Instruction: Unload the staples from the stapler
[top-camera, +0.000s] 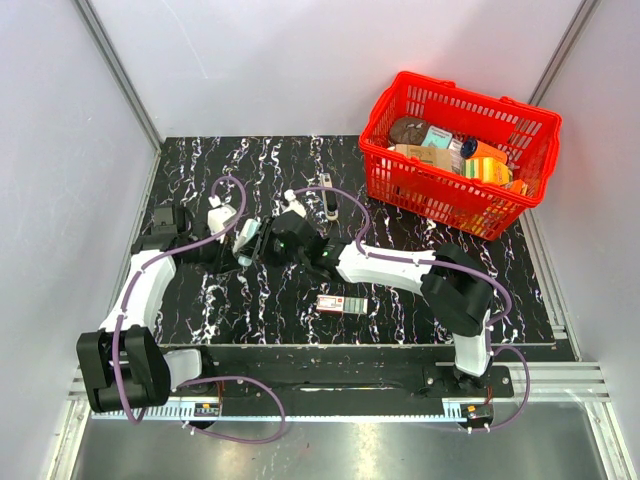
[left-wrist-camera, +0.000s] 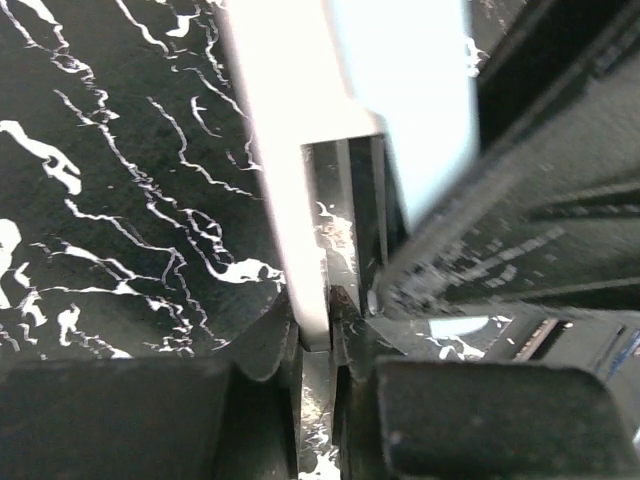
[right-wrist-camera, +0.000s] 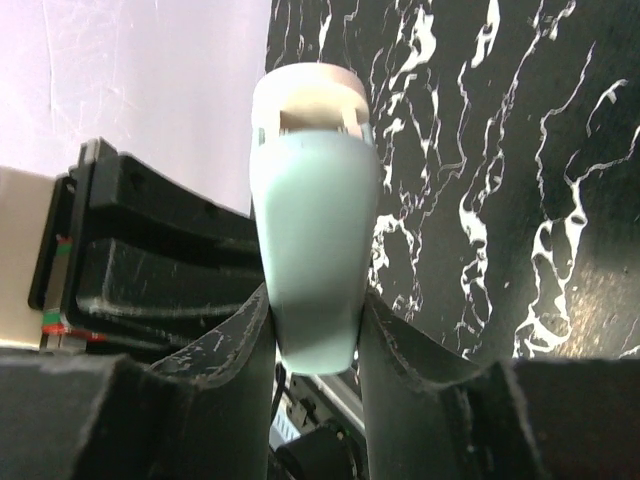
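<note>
The stapler (top-camera: 245, 238) is held up left of centre above the black, white-veined table (top-camera: 400, 290), between the two arms and well apart from the red basket (top-camera: 455, 150) at the far right corner. It has a rounded pale blue-green body (right-wrist-camera: 315, 240) with a white end, and beside that a white side wall (left-wrist-camera: 285, 150) along a shiny metal channel. The right claw (right-wrist-camera: 315, 335) grips the pale body between its two fingers, while the left claw (left-wrist-camera: 325, 345) is closed tight, pinching the thin white wall's lower edge.
</note>
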